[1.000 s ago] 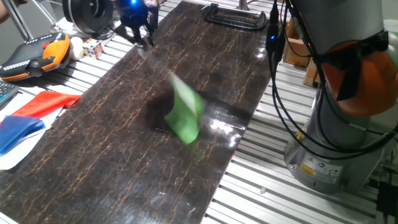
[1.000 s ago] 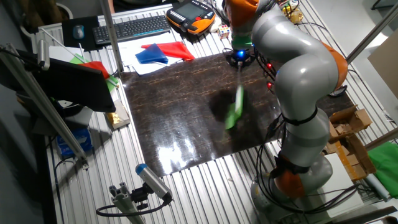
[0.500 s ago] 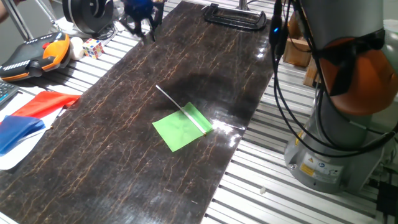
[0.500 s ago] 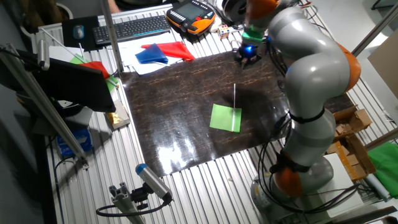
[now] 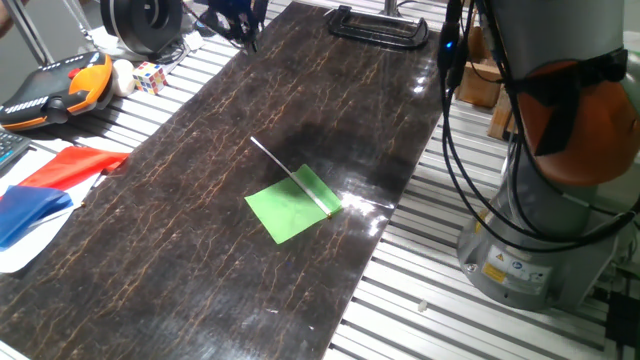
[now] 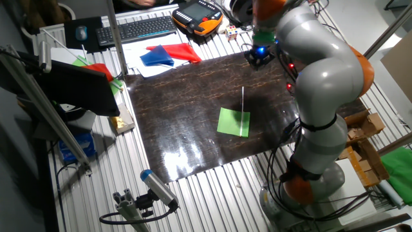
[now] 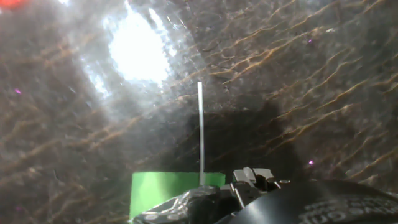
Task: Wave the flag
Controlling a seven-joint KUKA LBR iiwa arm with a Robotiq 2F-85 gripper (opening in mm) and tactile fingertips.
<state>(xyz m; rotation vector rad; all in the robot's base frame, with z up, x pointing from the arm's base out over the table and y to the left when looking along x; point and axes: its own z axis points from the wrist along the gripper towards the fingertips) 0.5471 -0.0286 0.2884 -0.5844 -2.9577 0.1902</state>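
The flag (image 5: 290, 208) lies flat on the dark marble table top (image 5: 180, 270), its green cloth spread out and its thin white stick pointing toward the far end. It also shows in the other fixed view (image 6: 233, 122) and at the bottom of the hand view (image 7: 168, 186). My gripper (image 5: 235, 20) hangs above the far end of the table, well clear of the flag, with the fingers closed and nothing between them. It shows in the other fixed view (image 6: 260, 58) too. The fingertips show at the bottom of the hand view.
A red cloth (image 5: 70, 165) and a blue cloth (image 5: 30, 212) lie off the table's left side. An orange teach pendant (image 5: 60, 85) and a puzzle cube (image 5: 150, 76) sit beyond them. A black clamp (image 5: 375, 25) holds the far edge. The robot base (image 5: 540, 230) stands at the right.
One second ago the flag was swinging in the air under the gripper. It has since dropped and lies flat and still. The gripper has let go and moved a little up and away.
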